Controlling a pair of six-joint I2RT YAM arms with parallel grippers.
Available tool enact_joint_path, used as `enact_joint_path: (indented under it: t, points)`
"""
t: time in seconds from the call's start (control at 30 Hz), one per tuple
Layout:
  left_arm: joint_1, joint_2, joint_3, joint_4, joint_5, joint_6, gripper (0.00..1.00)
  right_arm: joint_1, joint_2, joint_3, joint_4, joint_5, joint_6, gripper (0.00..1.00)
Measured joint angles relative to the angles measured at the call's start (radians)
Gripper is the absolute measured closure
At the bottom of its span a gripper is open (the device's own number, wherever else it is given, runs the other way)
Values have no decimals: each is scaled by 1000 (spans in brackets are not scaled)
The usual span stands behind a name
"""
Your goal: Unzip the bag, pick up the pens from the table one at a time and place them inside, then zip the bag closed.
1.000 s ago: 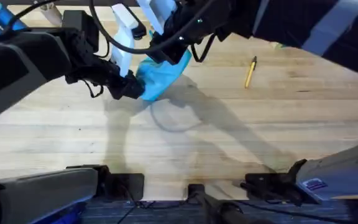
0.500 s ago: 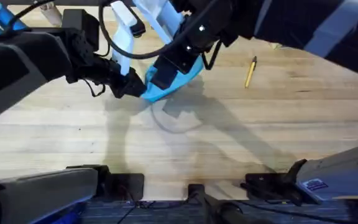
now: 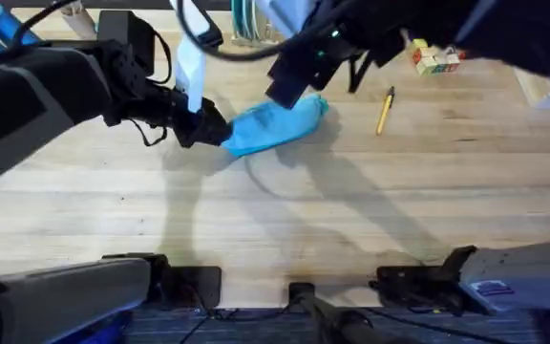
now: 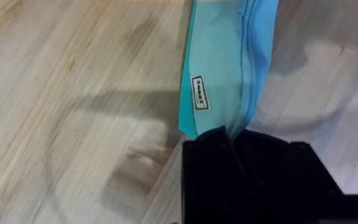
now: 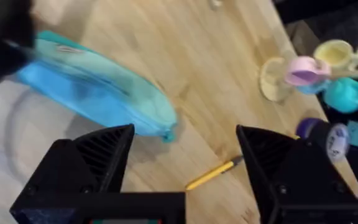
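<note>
Now, at the left of the overhead frame, the left gripper (image 3: 210, 126) has its black fingers pinched shut on the near end of the bag (image 3: 273, 124), right where the zipper line runs into the jaws in the left wrist view. That looks like an anchoring hold, pinning the pouch so the zipper can be worked from the other end. The bag is held up off the table (image 3: 285, 220) at its near end, stretching up and to the right across the upper middle of the frame. A small white label sits on its fabric (image 4: 199, 101); the lettering on it is too small to read.

Moving right, the right gripper (image 3: 289, 81) hovers above the bag's far end, fingers spread wide and empty, clear of the fabric in the right wrist view, with the zipper seemingly shut. Further right, the pen (image 3: 385, 110) lies alone on the wood, well apart from the bag, waiting its turn.
</note>
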Motion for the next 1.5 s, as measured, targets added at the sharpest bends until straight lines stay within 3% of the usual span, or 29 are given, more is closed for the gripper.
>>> enact_joint_path:
  t: [0.3,0.57,0.87,1.1,1.23,1.5]
  points:
    - [0,0,0,0,0,0,958,-87,-19,0,-34,13,82,5]
    - [0,0,0,1,0,0,958,-186,-112,0,-54,-12,169,5]
    - [0,0,0,0,0,0,958,-372,-158,0,-170,-383,176,5]
    - [0,0,0,0,0,0,958,-519,-155,0,-301,-668,61,5]
    - [0,0,0,0,0,0,958,-573,-155,0,-298,-743,9,5]
    - [0,0,0,0,0,0,959,-635,-151,0,-140,-782,-20,5]
